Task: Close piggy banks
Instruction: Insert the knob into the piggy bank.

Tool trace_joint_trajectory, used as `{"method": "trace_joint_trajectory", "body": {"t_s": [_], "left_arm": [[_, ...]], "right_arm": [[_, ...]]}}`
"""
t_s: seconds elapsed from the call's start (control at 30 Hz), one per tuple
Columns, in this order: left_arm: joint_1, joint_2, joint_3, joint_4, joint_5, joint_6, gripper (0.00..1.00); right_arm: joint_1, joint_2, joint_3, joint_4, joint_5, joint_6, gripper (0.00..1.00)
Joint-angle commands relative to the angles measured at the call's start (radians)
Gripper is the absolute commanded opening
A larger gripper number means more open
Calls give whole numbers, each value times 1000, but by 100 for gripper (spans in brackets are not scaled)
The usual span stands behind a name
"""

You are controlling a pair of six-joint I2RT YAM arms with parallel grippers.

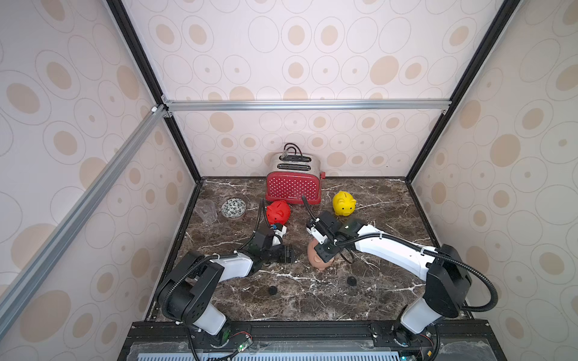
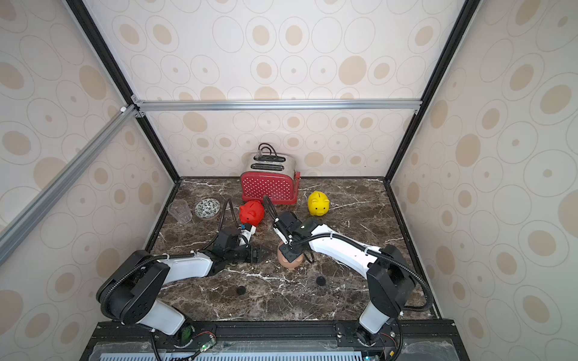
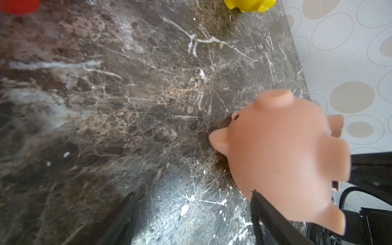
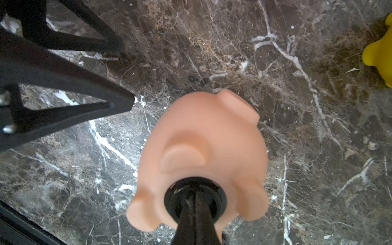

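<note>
Near centre of the dark marble tabletop (image 1: 312, 300): peach-pink plastic piggy bank (image 4: 203, 148) lies belly-up. Right gripper (image 4: 196, 195), fingers together, tips on round black plug (image 4: 171, 199) at its belly hole. Left gripper (image 3: 192, 193) spread apart, empty, just left. Plug-seating step, probably; next needs a firm downward push.
</note>
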State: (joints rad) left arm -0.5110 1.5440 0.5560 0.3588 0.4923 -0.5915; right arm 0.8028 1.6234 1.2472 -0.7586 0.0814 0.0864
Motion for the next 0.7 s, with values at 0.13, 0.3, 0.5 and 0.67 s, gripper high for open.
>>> {"method": "trace_joint_trajectory", "body": {"t_s": [0.13,0.3,0.5,0.67], "left_arm": [[5,13,13,23,6,-10,82],[5,14,13,23,6,-10,82],[6,16,13,25,6,-10,82],[5,14,13,25,7,-10,82]], "right_arm": [[2,30,22,-4,26,-15,0],[3,33,24,5,16,-11,0],[3,18,21,13,26,-4,0],[4,-2,5,32,28,2,0]]}}
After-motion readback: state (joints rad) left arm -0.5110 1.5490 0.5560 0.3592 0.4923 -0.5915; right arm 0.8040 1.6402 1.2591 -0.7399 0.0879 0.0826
